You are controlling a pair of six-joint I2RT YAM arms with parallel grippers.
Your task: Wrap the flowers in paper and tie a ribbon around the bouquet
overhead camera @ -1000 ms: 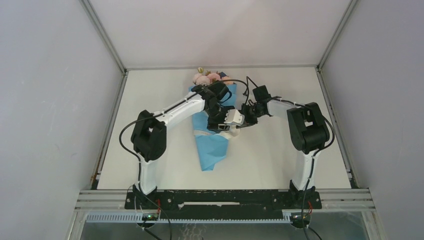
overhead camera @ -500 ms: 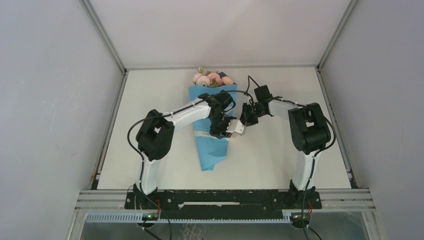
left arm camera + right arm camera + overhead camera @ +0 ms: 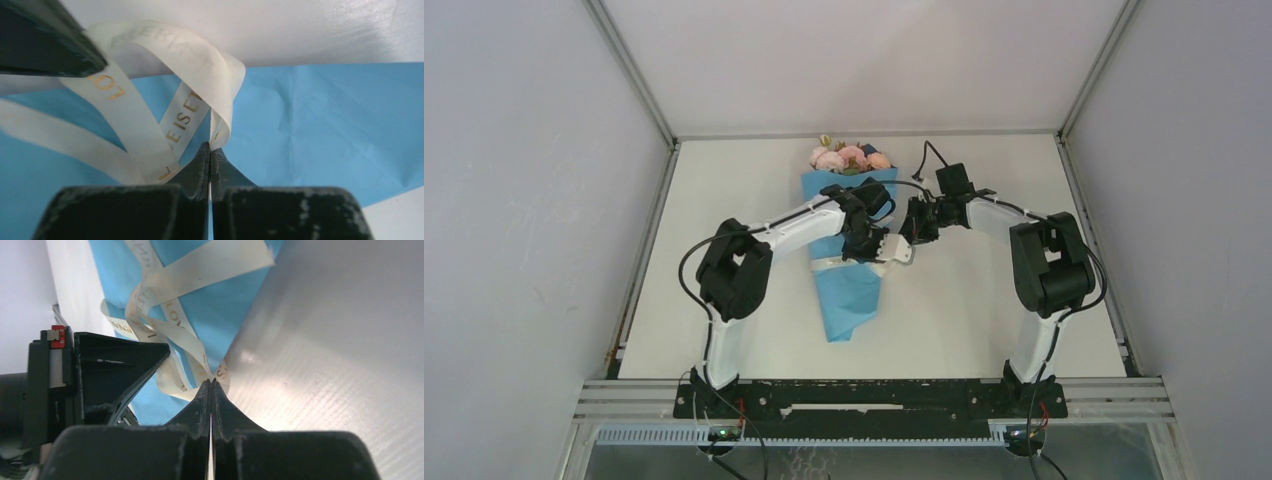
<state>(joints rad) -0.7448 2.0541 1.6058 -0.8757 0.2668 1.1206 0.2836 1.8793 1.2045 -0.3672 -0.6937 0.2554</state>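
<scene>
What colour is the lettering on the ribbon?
Gold, on the cream-white ribbon; it shows best in the left wrist view.

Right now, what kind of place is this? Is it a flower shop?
Probably a robot test booth, not a shop: a white table boxed in by plain grey walls, left arm and right arm bolted at its near edge, one bouquet.

Top view: high behind the near edge, looking down over the whole table [image 3: 724, 330].
Left wrist: very near, facing the ribbon [image 3: 200, 65] on the paper [image 3: 325, 120].
Right wrist: equally near, facing that ribbon from the other side.
Shared: ribbon and paper, in all three.
</scene>
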